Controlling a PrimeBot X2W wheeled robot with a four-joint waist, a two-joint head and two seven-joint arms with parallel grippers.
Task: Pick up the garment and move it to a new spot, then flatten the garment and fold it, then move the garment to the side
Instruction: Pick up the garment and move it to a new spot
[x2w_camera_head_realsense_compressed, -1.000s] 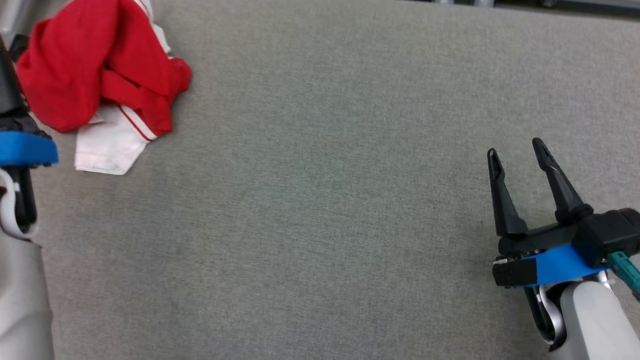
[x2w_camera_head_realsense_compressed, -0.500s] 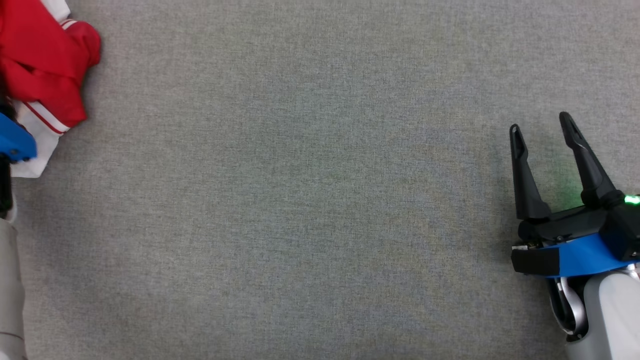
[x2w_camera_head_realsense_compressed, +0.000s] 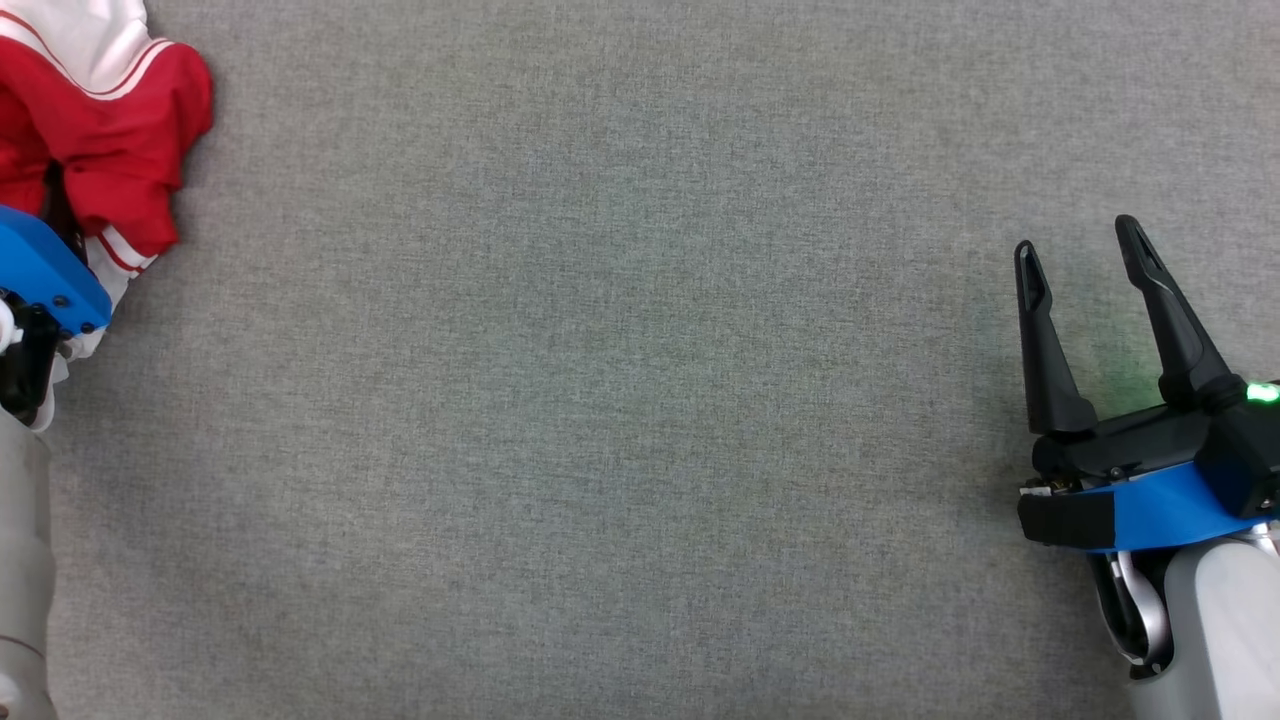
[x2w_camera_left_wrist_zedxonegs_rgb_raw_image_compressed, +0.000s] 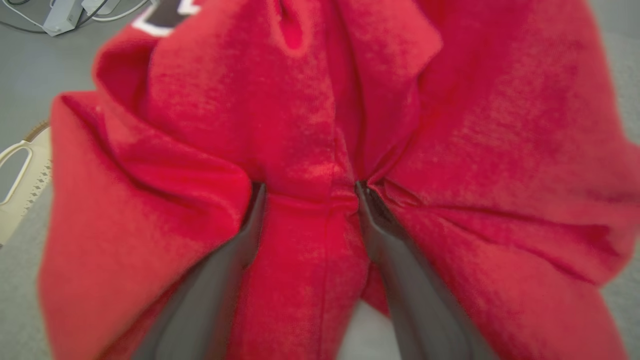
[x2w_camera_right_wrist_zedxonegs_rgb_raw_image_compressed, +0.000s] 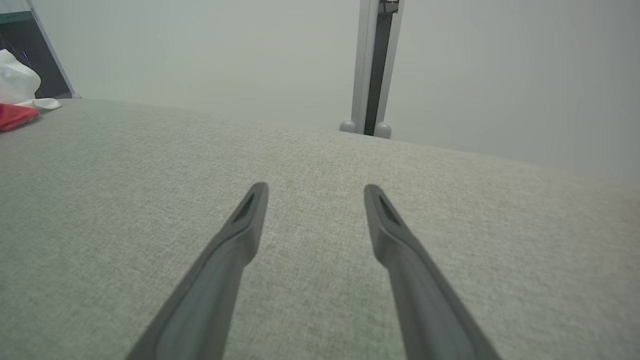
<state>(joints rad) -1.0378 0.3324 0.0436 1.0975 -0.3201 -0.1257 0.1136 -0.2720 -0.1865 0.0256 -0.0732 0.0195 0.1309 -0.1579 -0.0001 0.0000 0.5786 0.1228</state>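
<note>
L: I see left gripper (x2w_camera_left_wrist_zedxonegs_rgb_raw_image_compressed: 308, 186) jaws wide, tips sunk in garment (x2w_camera_left_wrist_zedxonegs_rgb_raw_image_compressed: 450, 125), red fold between them | R: right gripper (x2w_camera_head_realsense_compressed: 1075, 236) jaws wide over mat (x2w_camera_head_realsense_compressed: 600, 400), garment well apart

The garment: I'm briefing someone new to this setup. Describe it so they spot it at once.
Start from the wide grey fabric surface, then look to the far left of the head view. There the garment lies crumpled, the open left gripper straddling one fold. It is bright red with a white part edged in thin red stripes, against plain grey.
</note>
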